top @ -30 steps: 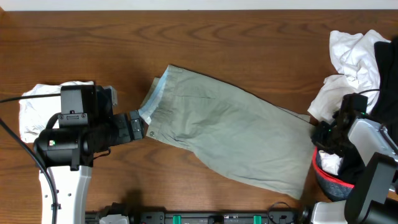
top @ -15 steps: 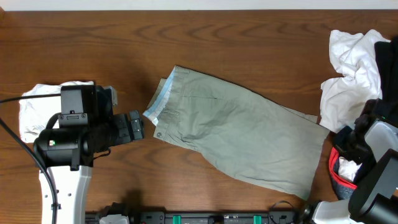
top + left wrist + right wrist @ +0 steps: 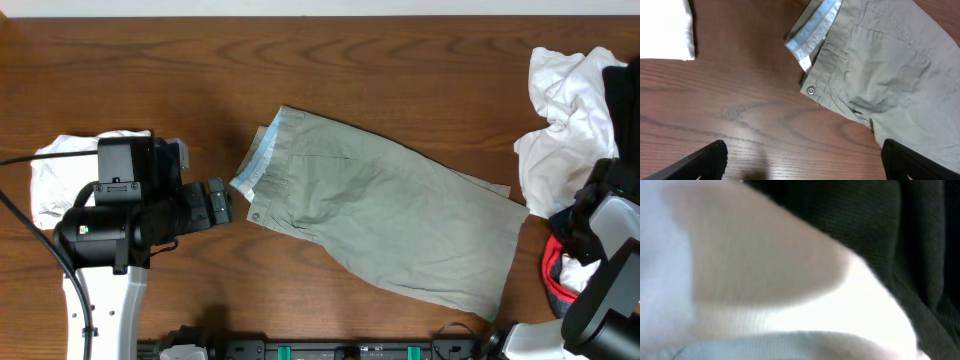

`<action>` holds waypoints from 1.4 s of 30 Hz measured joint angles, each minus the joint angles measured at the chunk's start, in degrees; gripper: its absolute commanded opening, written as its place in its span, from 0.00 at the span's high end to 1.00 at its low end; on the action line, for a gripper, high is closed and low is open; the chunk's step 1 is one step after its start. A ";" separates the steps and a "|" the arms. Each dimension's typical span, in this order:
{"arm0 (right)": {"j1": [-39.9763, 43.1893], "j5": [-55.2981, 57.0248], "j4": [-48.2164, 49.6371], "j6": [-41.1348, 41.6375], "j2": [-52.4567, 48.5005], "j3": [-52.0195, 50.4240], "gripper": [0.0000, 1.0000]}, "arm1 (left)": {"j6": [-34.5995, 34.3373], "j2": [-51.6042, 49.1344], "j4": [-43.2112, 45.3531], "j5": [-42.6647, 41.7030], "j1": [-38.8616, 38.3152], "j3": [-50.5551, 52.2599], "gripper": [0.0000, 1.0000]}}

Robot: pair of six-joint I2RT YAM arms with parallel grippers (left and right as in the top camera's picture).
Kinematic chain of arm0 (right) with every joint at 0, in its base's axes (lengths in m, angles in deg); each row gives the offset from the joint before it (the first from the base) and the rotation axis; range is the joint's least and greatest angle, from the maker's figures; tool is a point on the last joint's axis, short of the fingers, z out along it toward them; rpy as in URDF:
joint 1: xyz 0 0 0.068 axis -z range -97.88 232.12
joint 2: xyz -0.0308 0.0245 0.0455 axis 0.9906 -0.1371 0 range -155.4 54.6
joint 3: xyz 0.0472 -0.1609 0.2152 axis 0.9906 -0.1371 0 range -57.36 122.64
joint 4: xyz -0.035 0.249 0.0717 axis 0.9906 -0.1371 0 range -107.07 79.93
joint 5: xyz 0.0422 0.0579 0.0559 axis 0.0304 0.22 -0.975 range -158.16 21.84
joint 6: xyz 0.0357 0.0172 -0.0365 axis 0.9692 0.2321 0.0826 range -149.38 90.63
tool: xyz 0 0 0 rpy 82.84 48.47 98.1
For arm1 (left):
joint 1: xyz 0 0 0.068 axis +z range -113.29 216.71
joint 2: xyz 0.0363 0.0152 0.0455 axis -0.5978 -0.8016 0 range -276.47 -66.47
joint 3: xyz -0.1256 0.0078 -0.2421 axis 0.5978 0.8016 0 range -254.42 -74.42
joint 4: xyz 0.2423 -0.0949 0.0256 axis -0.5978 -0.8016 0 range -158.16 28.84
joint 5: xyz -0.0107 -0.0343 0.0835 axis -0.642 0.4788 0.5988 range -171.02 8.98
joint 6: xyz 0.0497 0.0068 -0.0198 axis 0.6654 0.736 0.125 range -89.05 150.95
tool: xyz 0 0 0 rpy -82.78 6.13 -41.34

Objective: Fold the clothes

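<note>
Wooden table [image 3: 420,60]: we find khaki shorts [image 3: 390,215] leg-over-leg at centre, heap [image 3: 570,100] at right unfolded; left gripper [image 3: 802,160] gapes, right gripper [image 3: 572,218] we cannot tell.

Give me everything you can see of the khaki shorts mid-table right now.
The khaki shorts lie flat on the wooden table, seemingly folded leg over leg, running diagonally in the overhead view from waist at upper left to hem at lower right. Woven, cotton-like fabric, lightly wrinkled. The waistband gapes, showing its pale blue inside; a metal snap sits beside it. The open left gripper is near the waist but apart.
</note>
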 measured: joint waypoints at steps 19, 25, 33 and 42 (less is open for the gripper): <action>0.83 -9.57 -6.01 -6.91 1.14 11.17 0.82 | 0.00 0.00 -0.57 0.00 0.00 0.00 0.02; 0.13 -31.39 -10.75 -20.57 5.90 13.94 0.78 | 0.00 0.00 -0.92 0.00 0.00 0.00 0.02; -7.61 -40.76 -19.87 -29.18 18.27 14.75 0.68 | -0.02 -0.96 -1.03 0.00 0.00 0.00 0.02; -18.23 -41.92 -24.98 -32.35 22.29 14.97 0.68 | -0.02 -11.93 4.20 -4.35 -1.20 3.89 0.02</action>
